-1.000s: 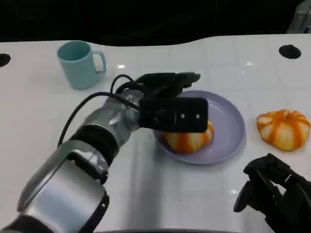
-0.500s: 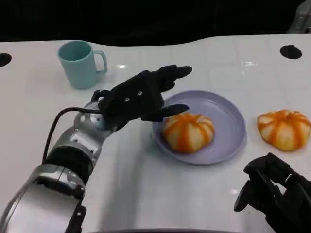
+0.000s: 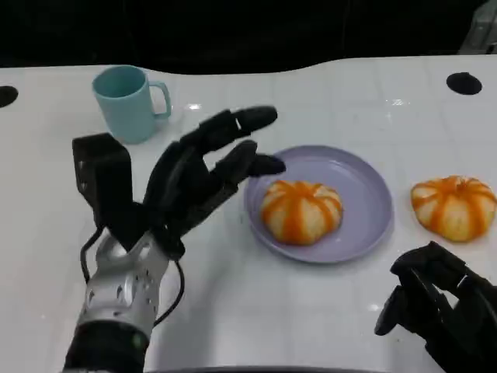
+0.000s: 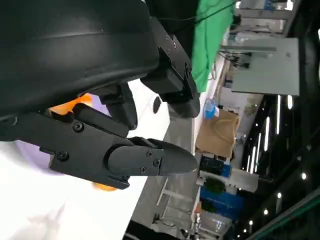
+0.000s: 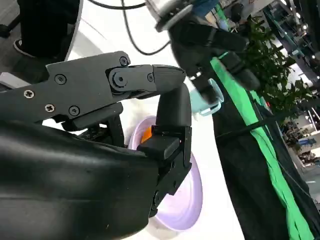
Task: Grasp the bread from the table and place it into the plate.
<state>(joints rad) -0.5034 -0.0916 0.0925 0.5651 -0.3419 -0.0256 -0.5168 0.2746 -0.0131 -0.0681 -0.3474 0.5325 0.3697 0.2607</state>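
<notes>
Left hand (image 3: 194, 183) raised over the white table (image 3: 311, 311), fingers (image 3: 233, 123) spread apart and holding nothing, tips pointing toward the lilac plate (image 3: 365, 194). Silver forearm (image 3: 116, 299) below it, black camera block (image 3: 105, 183) standing on the wrist. Left wrist view: black fingers (image 4: 120, 155) apart, nothing between them, slivers of orange bun and lilac plate behind.

Orange-and-white striped bread bun (image 3: 300, 210) resting inside the plate, toward the rim nearest the left fingertips; just beyond those tips, not touching them. Second striped bun (image 3: 453, 205) lying on the bare table, on the far side of the plate from the left fingers, just ahead of the right hand's fingers, apart from both plate and hand.

Right hand (image 3: 439, 307) low at the near table edge, fingers curled inward with nothing visible in them. Right wrist view: black fingers (image 5: 145, 80) extended in front of the plate (image 5: 187, 200), a spot of orange bun (image 5: 146, 133) between them; nothing held there either.

Teal mug (image 3: 126, 101) upright beyond the left hand's fingers, handle turned toward the plate, well apart from it. Round black holes in the tabletop, one at each far corner (image 3: 463, 81).
</notes>
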